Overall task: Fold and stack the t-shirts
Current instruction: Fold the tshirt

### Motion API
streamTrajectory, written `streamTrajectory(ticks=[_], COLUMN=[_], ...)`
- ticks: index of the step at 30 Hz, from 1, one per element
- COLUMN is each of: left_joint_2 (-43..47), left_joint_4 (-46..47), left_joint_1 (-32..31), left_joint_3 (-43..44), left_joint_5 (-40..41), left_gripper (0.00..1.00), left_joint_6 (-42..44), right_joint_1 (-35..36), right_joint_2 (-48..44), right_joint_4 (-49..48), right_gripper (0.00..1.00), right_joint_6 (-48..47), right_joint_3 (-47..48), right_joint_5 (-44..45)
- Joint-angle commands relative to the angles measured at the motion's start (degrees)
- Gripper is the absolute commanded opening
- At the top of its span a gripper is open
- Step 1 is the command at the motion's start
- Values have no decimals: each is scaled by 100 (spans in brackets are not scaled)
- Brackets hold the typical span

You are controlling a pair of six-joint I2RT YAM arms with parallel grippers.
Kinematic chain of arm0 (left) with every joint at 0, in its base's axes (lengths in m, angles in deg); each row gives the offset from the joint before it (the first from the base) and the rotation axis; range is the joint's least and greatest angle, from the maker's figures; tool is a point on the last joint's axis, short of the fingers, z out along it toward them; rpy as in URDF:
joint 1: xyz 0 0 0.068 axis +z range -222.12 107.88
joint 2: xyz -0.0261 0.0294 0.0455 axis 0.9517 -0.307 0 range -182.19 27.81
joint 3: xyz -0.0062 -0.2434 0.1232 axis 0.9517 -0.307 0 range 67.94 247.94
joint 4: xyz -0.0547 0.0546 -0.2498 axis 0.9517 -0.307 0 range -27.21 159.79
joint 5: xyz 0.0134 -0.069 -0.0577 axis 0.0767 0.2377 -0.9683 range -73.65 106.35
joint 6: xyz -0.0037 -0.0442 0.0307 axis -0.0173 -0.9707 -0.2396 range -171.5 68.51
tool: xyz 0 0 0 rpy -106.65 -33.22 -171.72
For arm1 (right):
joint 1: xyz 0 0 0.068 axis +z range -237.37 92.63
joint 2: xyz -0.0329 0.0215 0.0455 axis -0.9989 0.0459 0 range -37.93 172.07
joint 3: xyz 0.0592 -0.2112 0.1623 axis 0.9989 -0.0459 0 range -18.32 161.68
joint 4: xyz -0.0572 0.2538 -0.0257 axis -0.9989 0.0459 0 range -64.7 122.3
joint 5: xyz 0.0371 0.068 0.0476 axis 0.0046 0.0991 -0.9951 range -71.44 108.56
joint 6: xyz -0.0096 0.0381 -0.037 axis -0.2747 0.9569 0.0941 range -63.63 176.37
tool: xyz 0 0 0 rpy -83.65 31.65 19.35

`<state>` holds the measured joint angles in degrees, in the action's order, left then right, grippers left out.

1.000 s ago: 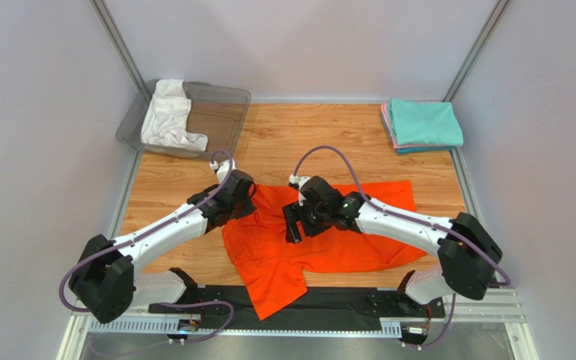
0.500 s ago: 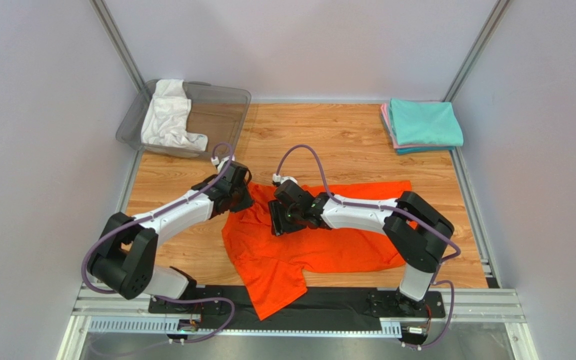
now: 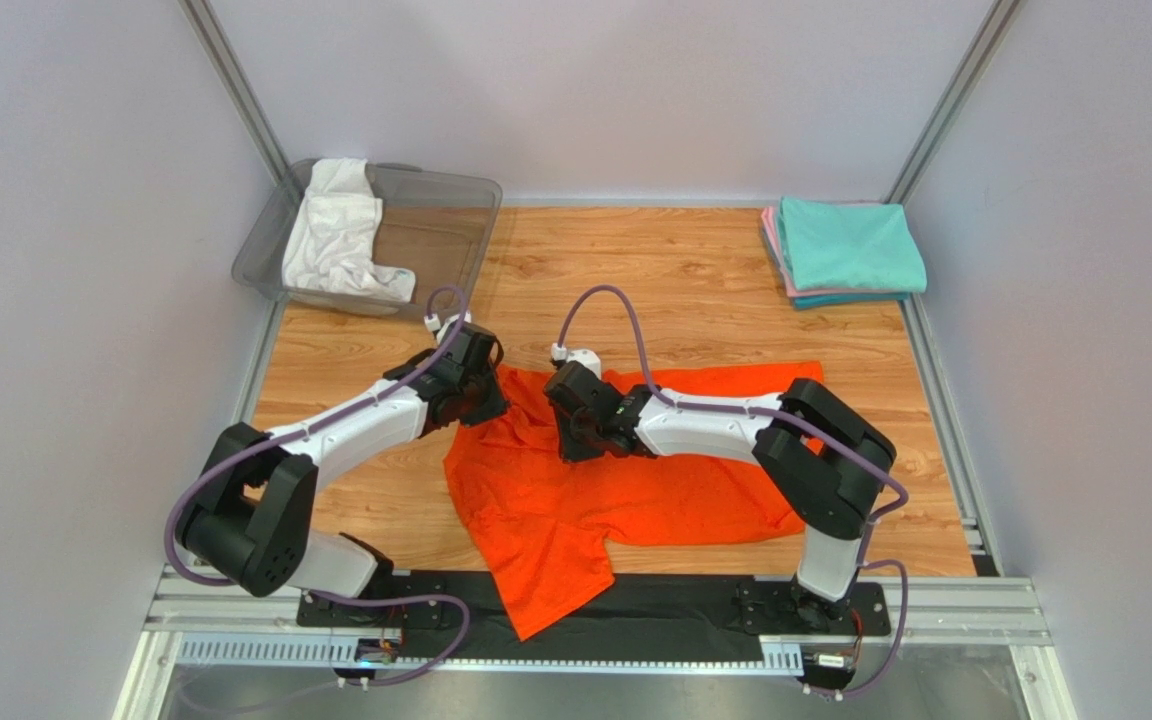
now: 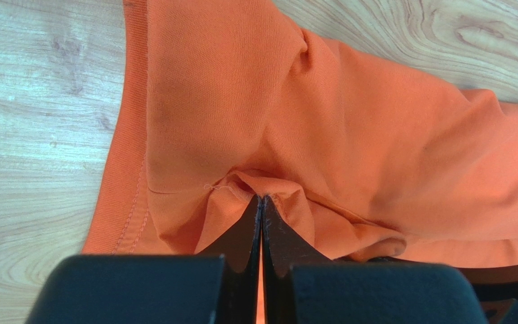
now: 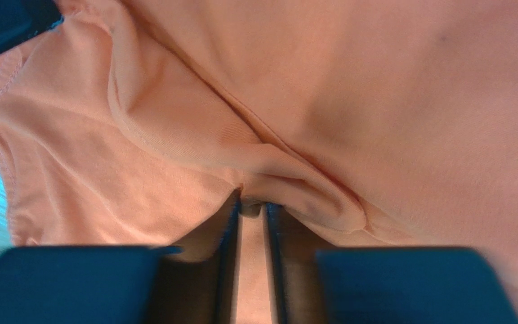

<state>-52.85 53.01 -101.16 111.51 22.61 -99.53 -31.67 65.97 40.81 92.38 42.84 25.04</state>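
- Orange t-shirt point(image 3: 657, 488): soft, light, limp knit, lying crumpled on the counter point(image 3: 717, 270) under both pairs of jaws. It would likely sag unless held at seams or hems.
- Left gripper point(image 4: 262, 202): jaws together, clamping a raised fold just right of a stitched edge band.
- Right gripper point(image 5: 251, 206): jaws nearly together, nipping a cloth ridge at their tips.

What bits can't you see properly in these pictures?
- Right wrist view: whether the right gripper really pinches the fold of the orange t-shirt; it is too close and blurred.
- Left wrist view: the cloth inside the left gripper, covered by its shut fingers.
- Top view: the pink t-shirt, only an edge showing under the teal t-shirt.
- Top view: the white t-shirt's shape, bunched in the bin.
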Motion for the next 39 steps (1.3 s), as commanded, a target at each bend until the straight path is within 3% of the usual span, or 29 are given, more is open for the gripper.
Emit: streamTrajectory(ticks=[1, 3, 9, 17, 25, 30, 39], left_joint_2=[200, 288, 569, 1306, 2360, 2932, 3136], left_joint_4=[148, 87, -124, -458, -1081, -1643, -2136], left_joint_1=[38, 38, 38, 3, -593, -866, -1218], left_joint_3=[82, 73, -33, -560, -1123, -1333, -1448], left_joint_5=[-64, -46, -46, -406, -328, -345, -459], left_gripper=[0, 0, 0, 0, 0, 0, 0], left_joint_6=[83, 92, 118, -258, -707, -1172, -1586], right_joint_1=[11, 20, 55, 64, 64, 55, 37], right_joint_2=[-1, -62, -475, -880, -1205, -1381, -1355], right_joint_4=[-57, 136, 847, 1385, 1903, 2175, 2413], right_gripper=[13, 4, 0, 1, 1, 2, 5], right_joint_6=[108, 64, 47, -67, -410, -533, -586], right_joint_3=[220, 290, 405, 282, 168, 132, 54], right_joint_5=[284, 266, 126, -795, -1553, -1597, -1615])
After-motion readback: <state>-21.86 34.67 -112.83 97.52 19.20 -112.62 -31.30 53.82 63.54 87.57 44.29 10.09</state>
